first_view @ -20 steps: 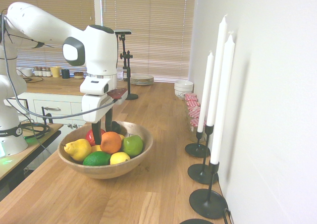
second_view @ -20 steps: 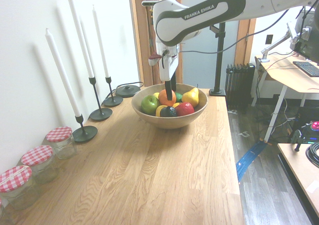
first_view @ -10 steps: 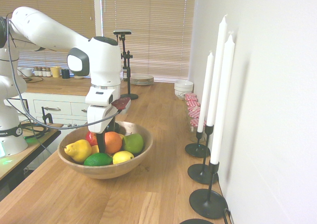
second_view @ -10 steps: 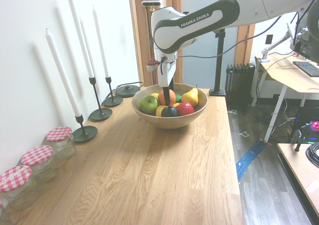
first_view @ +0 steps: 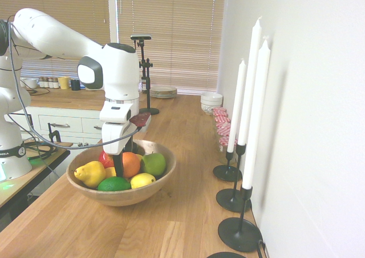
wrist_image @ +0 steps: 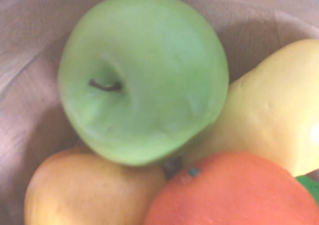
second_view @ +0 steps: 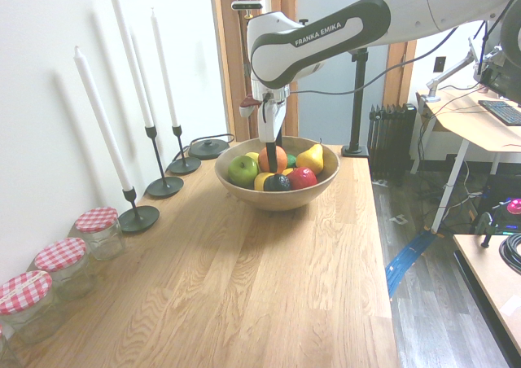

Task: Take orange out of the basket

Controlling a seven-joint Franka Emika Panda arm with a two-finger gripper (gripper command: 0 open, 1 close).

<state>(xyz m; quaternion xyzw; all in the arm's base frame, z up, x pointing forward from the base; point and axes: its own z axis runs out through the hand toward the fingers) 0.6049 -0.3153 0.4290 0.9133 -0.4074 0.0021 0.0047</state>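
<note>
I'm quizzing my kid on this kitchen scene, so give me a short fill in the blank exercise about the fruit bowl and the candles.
1. The orange lies in a wooden ____.
2. The apple beside the orange is ____ in colour.
3. The tall white candles stand along the ____.
4. The gripper points straight ____ into the basket.

Missing words: basket; green; wall; down

Basket: light tan wood, smooth rim. Orange: matt, finely pebbled skin. Green apple: smooth, soft sheen. Counter: oiled oak staves, satin. Candlesticks: matt black metal.
</note>
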